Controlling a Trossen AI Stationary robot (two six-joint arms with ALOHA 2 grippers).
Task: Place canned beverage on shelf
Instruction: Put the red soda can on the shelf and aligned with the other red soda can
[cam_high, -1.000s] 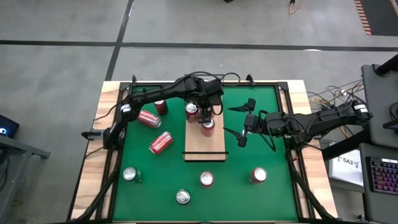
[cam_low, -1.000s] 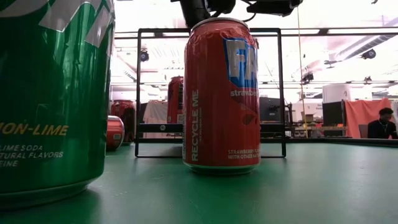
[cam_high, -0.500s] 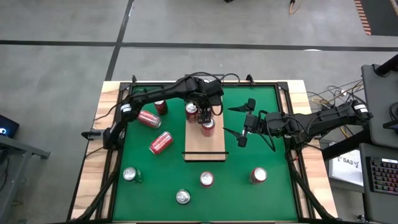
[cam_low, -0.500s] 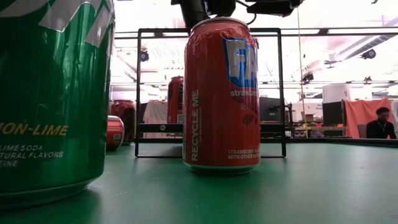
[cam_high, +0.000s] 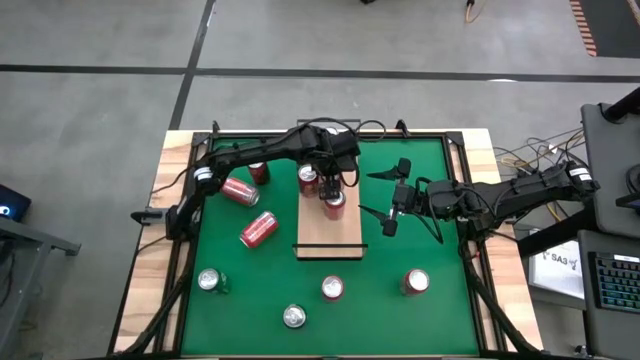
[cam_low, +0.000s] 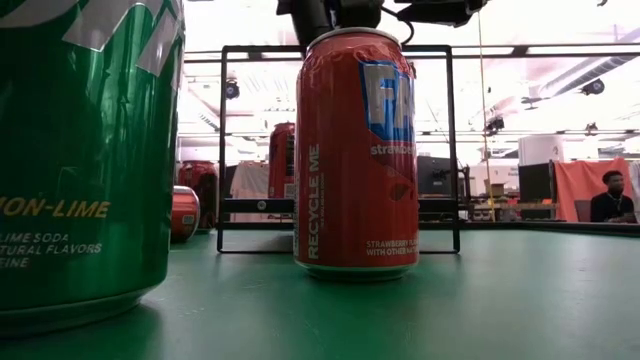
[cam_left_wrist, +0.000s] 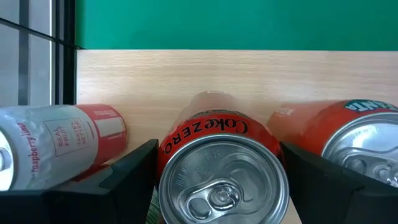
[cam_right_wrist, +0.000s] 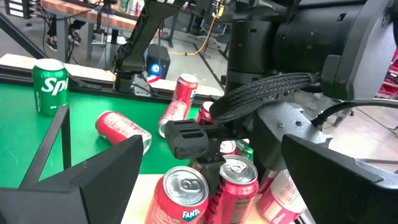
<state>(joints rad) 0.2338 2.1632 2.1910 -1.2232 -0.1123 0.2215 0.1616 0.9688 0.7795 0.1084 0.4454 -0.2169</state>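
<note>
Green mat (cam_high: 420, 230); shelf (cam_high: 330, 232); scattered cans (cam_high: 258, 229).

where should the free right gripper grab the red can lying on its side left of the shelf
Across the round body at mid-length, coming straight down. The tipped red can lies flat on the green mat at a slant, so its curved sides are free while its ends are low. Turn the right gripper, now open beside the shelf, so its fingers straddle the can's width.

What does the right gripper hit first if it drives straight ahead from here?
Likely the red Fanta can on the shelf, straight ahead of the open right gripper; the left gripper straddles the Coke Zero can beside it.
</note>
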